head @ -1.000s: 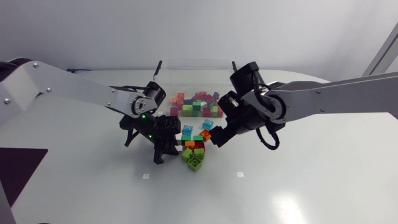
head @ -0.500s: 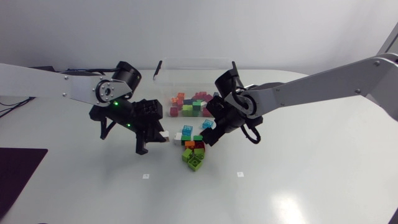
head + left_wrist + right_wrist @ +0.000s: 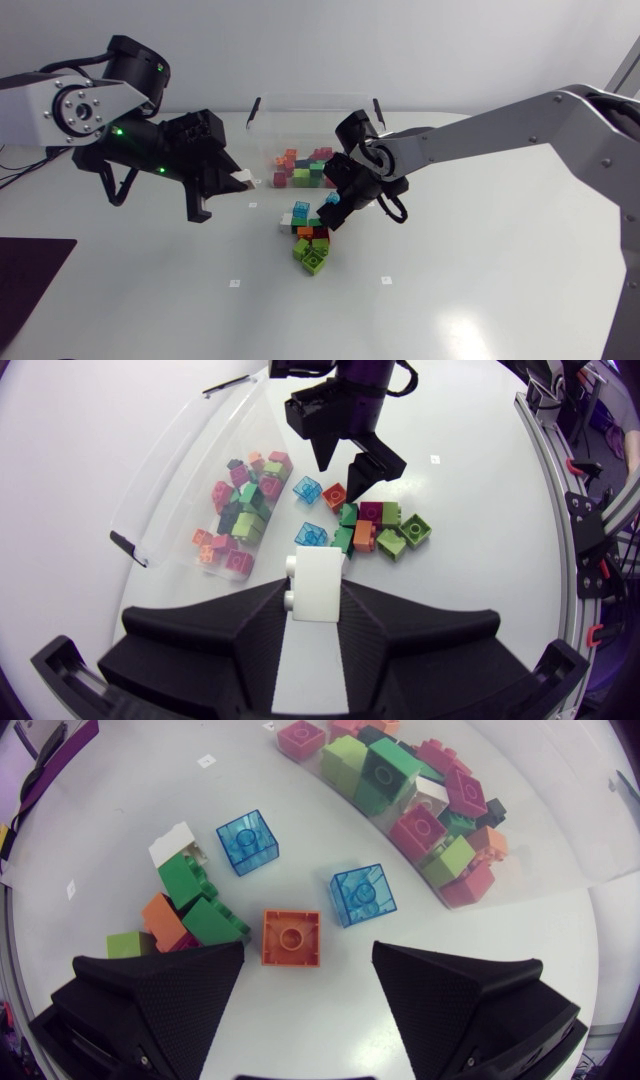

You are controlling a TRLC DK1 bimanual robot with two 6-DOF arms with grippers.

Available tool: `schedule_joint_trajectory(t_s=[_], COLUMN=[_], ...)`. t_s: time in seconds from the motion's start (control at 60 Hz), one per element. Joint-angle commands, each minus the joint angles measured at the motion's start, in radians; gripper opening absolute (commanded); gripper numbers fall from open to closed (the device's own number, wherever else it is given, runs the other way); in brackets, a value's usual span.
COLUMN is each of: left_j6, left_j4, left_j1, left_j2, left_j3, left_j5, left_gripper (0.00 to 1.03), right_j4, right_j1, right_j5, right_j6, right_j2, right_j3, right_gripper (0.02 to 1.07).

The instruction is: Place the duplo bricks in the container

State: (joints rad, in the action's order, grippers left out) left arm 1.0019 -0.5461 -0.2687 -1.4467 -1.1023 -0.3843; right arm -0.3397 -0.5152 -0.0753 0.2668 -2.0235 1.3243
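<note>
**Head view and both wrist views, sorting in progress.** The left gripper (image 3: 232,180) is shown left of centre in the head view, raised above the table (image 3: 480,290). It is pinched on a white brick (image 3: 318,582), which is held from two sides between the finger faces and projects beyond the tips. The clear container (image 3: 312,98) is seen at upper centre, and a heap of stored bricks (image 3: 312,168) lies inside it. The right gripper (image 3: 336,212) is placed at centre frame with its fingers spread. It is poised over an orange brick (image 3: 291,937), with nothing gripped. A clear blue brick (image 3: 362,894) lies just beside the orange one, and the loose pile (image 3: 312,245) is found just below centre, apart from the container.

**Hazards, as judged.**
- The white brick appears to be gripped near one end only, so it could be twisted or shed during the carry.
- If it were released short of the container wall, it would be returned to the table.
- Closing on the orange brick could catch or push a neighbouring brick.
- Both arms must reach the same container, so contact between them is possible.
</note>
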Motion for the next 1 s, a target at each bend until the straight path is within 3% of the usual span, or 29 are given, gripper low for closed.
schedule_joint_trajectory(t_s=[0.0,0.217,0.333,0.433,0.65,0.7,0.983], left_j6=[-0.028,-0.091,-0.125,-0.177,-0.27,-0.287,-0.387], left_j4=[-0.018,-0.011,-0.009,0.002,0.044,0.048,0.094], left_j1=[0.013,0.016,0.013,0.014,0.016,0.017,0.034], left_j2=[0.026,0.022,-0.001,-0.034,-0.138,-0.159,-0.293], left_j3=[-0.031,-0.074,-0.111,-0.163,-0.28,-0.307,-0.453], left_j5=[-0.008,-0.024,-0.024,-0.024,-0.024,-0.024,-0.024], left_gripper=[0.26,0.26,0.26,0.27,0.27,0.27,0.27], right_j4=[-0.024,-0.056,-0.061,-0.062,-0.078,-0.079,-0.073], right_j1=[-0.005,-0.016,-0.017,-0.017,-0.02,-0.02,-0.02], right_j5=[-0.001,-0.001,0.0,-0.001,-0.001,-0.001,-0.001], right_j6=[0.018,0.017,0.014,0.008,-0.011,-0.017,-0.021], right_j2=[-0.043,-0.08,-0.093,-0.099,-0.123,-0.127,-0.138], right_j3=[0.026,0.052,0.064,0.081,0.113,0.116,0.11], right_gripper=[0.92,0.79,0.77,0.65,0.63,0.56,0.37])
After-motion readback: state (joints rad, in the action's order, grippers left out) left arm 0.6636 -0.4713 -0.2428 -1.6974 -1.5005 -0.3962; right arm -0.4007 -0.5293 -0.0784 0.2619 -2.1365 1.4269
